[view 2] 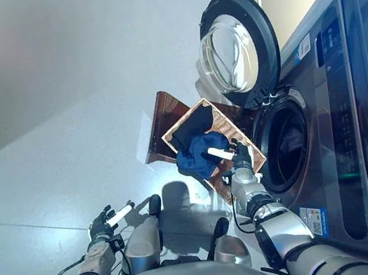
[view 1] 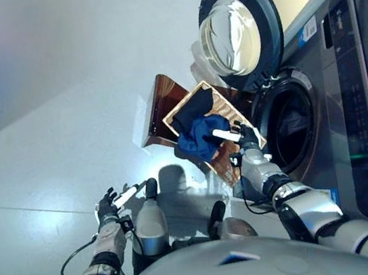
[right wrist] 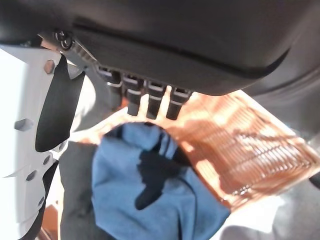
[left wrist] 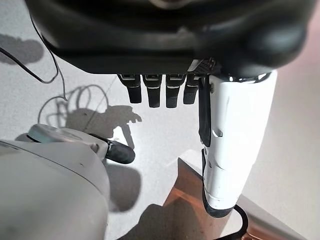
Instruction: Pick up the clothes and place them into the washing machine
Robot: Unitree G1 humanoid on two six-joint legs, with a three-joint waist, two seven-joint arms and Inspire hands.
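Blue clothes [view 1: 198, 138] are seen piled in a wicker basket [view 1: 226, 112] beside the open washing machine [view 1: 289, 126], the right hand [view 1: 245, 142] is held just over them with fingers loosely extended, nothing clamped, and the left hand [view 1: 107, 208] is kept low, relaxed, empty.

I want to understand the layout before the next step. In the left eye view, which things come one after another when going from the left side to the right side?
Left robot hand → brown basket holding the blue cloth → right robot hand → open washing machine drum → washing machine front panel.
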